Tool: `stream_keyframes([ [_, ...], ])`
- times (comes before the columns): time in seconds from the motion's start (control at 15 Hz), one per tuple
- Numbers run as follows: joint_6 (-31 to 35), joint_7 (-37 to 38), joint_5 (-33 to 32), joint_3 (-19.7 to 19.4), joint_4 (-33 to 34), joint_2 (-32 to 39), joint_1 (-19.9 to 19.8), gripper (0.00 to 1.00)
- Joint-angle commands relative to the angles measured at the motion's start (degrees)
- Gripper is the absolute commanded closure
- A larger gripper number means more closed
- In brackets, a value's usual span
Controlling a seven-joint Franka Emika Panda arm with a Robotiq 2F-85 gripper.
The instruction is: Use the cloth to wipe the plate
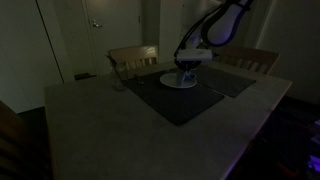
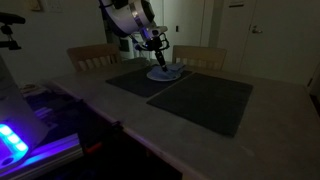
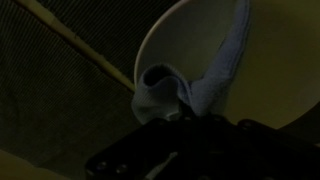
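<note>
A white plate (image 1: pixel 180 81) sits on a dark placemat (image 1: pixel 185 97) at the far side of the table; it also shows in the other exterior view (image 2: pixel 165 73) and fills the upper right of the wrist view (image 3: pixel 270 60). A light blue cloth (image 3: pixel 205 80) lies bunched on the plate, its lower end pinched in my gripper (image 3: pixel 185 112). In both exterior views the gripper (image 1: pixel 187 70) (image 2: pixel 158 62) points down onto the plate with the cloth under it. The fingertips are mostly lost in dark shadow.
The room is dim. A second dark placemat (image 2: pixel 200 100) lies beside the first one. Wooden chairs (image 1: pixel 133 57) (image 1: pixel 250 58) stand behind the table's far edge. A clear glass (image 1: pixel 118 82) stands left of the mat. A blue-lit device (image 2: pixel 15 140) sits below the table's edge.
</note>
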Motion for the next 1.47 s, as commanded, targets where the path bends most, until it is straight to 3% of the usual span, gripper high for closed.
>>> stream_keyframes([
  [0.0, 3.35, 0.10, 0.78, 0.08, -0.04, 2.15, -0.01, 0.98],
  [0.33, 6.92, -4.81, 6.57, 2.82, 1.33, 5.91, -0.84, 0.98],
  [0.73, 10.49, -20.74, 20.97, 9.28, 2.73, 7.09, -3.43, 0.98],
  [1.0, 13.16, -24.65, 26.08, 5.90, 3.59, 7.62, 0.15, 0.98],
  [1.4, 15.52, -27.88, 28.84, 0.33, 3.54, 7.92, 2.87, 0.98],
])
